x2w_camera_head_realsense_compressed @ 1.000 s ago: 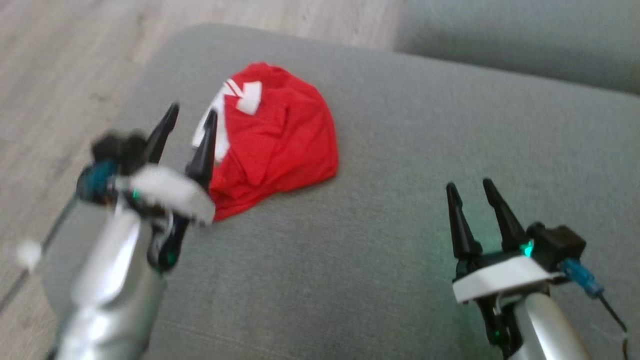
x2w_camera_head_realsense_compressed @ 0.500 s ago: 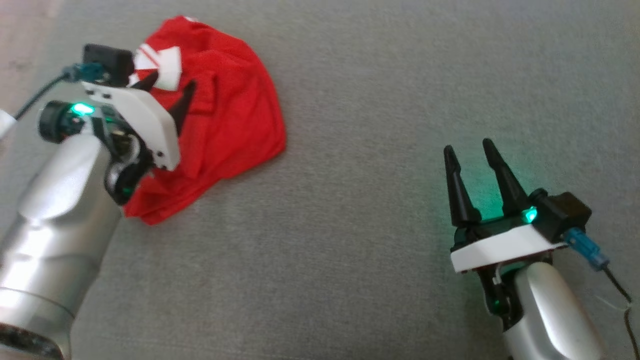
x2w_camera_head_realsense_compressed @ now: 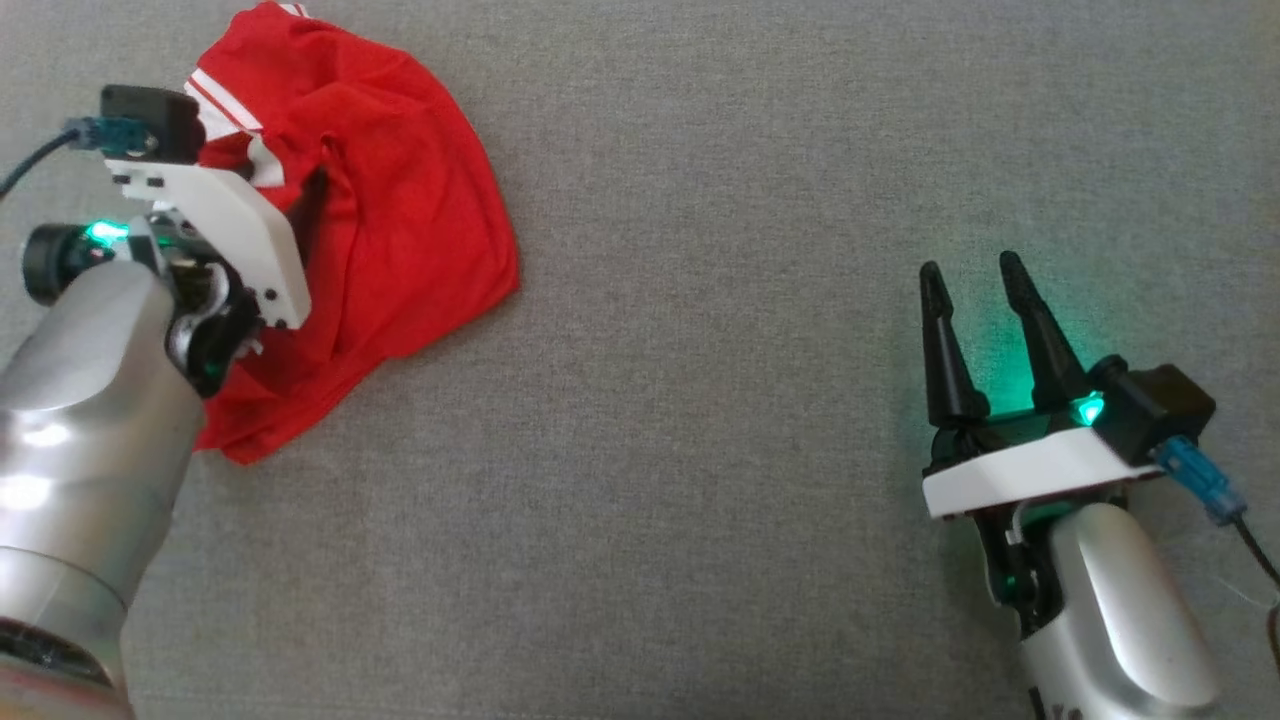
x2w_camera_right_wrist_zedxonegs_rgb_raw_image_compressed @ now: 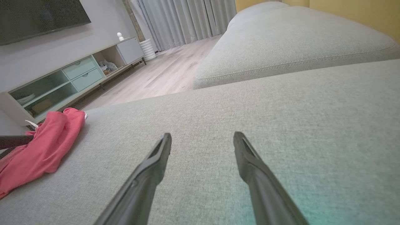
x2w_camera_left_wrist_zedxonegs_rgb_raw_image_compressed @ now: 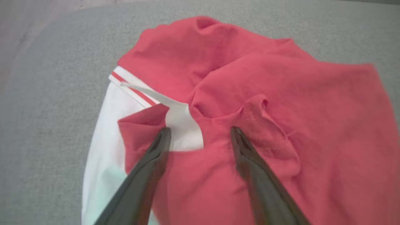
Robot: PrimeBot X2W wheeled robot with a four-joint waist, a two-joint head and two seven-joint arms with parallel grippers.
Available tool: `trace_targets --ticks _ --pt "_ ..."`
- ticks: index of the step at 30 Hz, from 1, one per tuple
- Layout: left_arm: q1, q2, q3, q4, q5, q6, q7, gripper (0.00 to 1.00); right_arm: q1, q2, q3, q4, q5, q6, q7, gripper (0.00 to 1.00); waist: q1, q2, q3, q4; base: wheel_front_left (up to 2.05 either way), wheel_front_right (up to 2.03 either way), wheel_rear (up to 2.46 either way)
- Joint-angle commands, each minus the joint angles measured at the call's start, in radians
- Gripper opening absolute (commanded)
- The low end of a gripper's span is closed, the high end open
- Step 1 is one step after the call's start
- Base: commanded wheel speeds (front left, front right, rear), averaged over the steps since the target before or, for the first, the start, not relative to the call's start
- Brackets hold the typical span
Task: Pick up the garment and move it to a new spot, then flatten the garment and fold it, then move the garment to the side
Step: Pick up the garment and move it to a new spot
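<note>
Red garment [x2w_camera_head_realsense_compressed: 400,230] crumpled on grey cushion [x2w_camera_head_realsense_compressed: 700,450]. Left gripper [x2w_camera_left_wrist_zedxonegs_rgb_raw_image_compressed: 200,129] over garment's white-trimmed folds, jaws spread wide, gripping nothing. Right gripper [x2w_camera_head_realsense_compressed: 970,263] well apart from garment, jaws spread, empty.

The left arm [x2w_camera_head_realsense_compressed: 90,380] hides the left side of the red garment [x2w_camera_head_realsense_compressed: 400,220] in the head view (that edge cannot be traced). The left wrist view cuts the garment off at bottom and right. Items on the shelf unit [x2w_camera_right_wrist_zedxonegs_rgb_raw_image_compressed: 62,81] are too small to identify.
</note>
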Motion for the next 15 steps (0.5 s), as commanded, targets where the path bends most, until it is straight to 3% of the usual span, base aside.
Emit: trace_targets --ticks 1,2,15 --pt "-0.043 0.038 0.015 -0.016 -0.017 0.002 0.004 0.46 -0.019 -0.001 0.018 -0.027 -0.010 -0.001 -0.010 1.00 -0.0001 0.0000 -0.001 0.001 0.00 0.00 0.00" --pt "-0.045 0.039 0.009 -0.021 -0.029 0.002 -0.001 0.00 -0.020 -0.001 0.015 -0.027 -0.011 -0.001 -0.010 1.00 -0.0001 0.0000 -0.003 0.002 0.00 0.00 0.00" --pt "-0.092 0.064 -0.029 -0.220 -0.129 0.002 -0.245 0.00 -0.001 -0.001 0.013 0.011 0.010 -0.001 -0.016 1.00 -0.0001 0.0000 -0.104 0.011 0.00 0.00 0.00"
